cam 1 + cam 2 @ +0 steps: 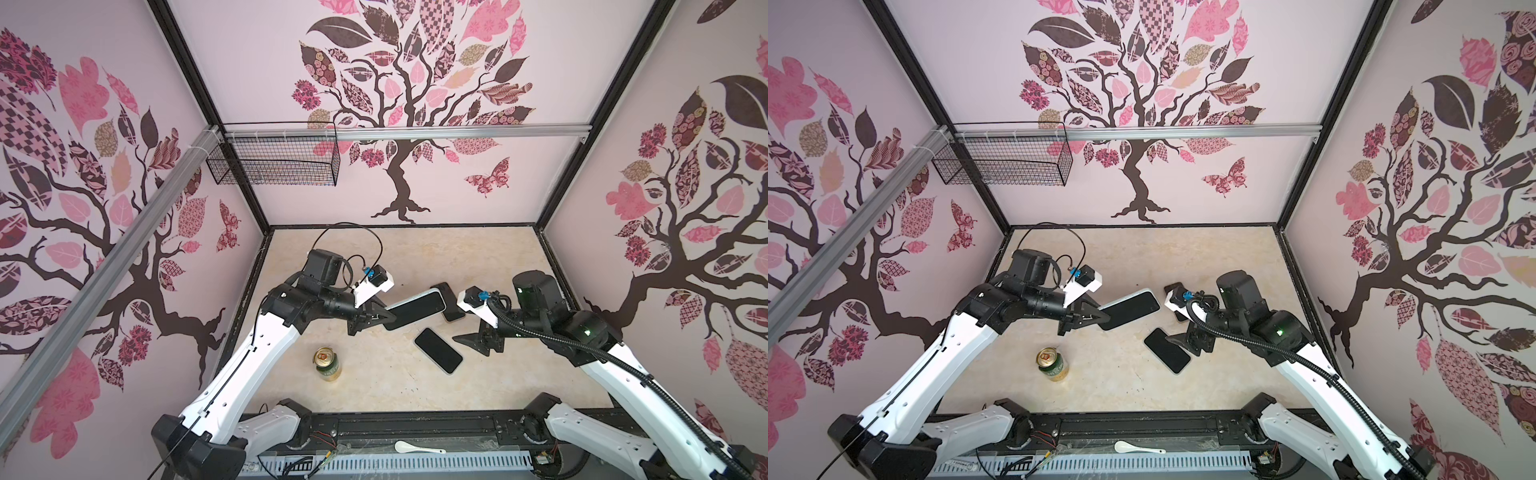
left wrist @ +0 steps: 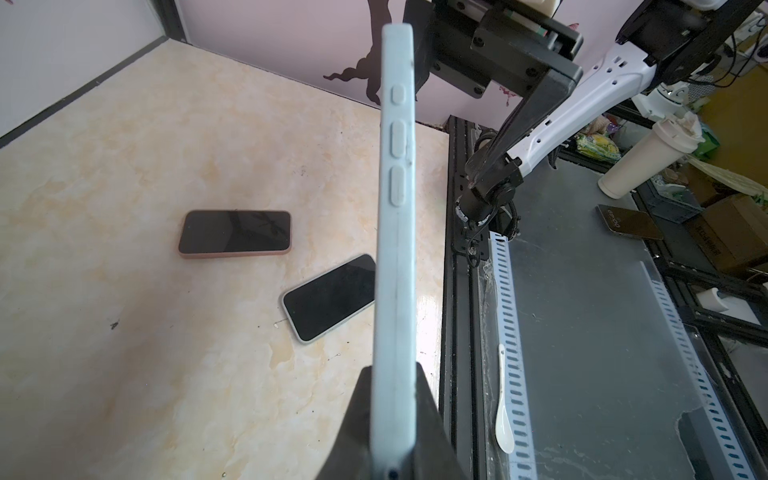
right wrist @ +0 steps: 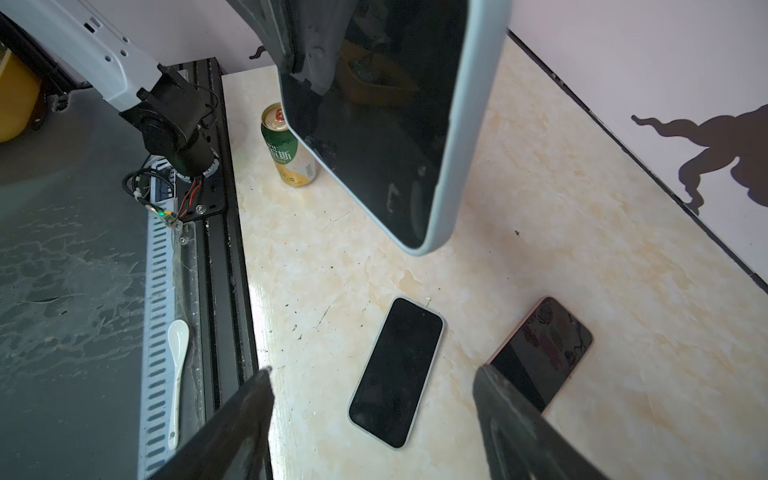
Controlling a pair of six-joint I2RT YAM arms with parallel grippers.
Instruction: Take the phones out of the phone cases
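Jaws of our left gripper are pinching the phone in its light blue phone case, we are holding it up above the table, our right gripper is hanging, jaws wide apart, by a pale-cased phone and a pink-cased phone.

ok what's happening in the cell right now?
The left gripper is shut on a phone in a light blue case, held up off the table. The phone is not out of its case yet. The right gripper is open and empty, above a pale-cased phone and a pink-cased phone lying flat.
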